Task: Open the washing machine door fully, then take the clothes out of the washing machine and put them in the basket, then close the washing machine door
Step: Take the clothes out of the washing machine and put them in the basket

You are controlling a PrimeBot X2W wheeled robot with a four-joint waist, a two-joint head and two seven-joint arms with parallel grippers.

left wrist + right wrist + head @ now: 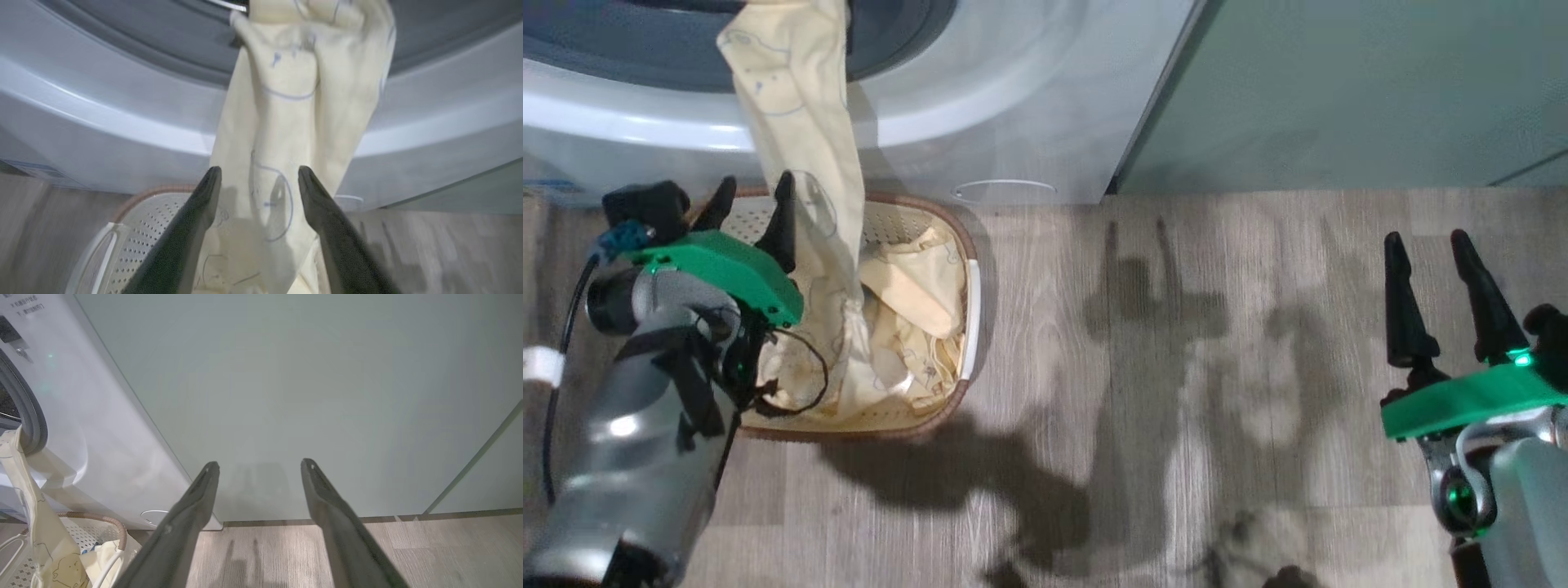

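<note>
Cream clothes (800, 122) printed with faint blue outline drawings hang as a long strip from the opening of the washing machine (1013, 106) down into the basket (931, 208), where more cream fabric lies bunched. The basket stands on the wood floor (1176, 367), close against the machine's front and just left of its round service flap (1005, 190). The left gripper (756, 181) hovers over the basket's left side, jaws wide apart and gripping nothing, with the strip just right of them. The right gripper (1427, 237) is well apart to the right above bare floor, jaws also spread and empty, facing a green cabinet (327, 396). Small printed lines (26, 308) on the machine's front are too tiny to read.
</note>
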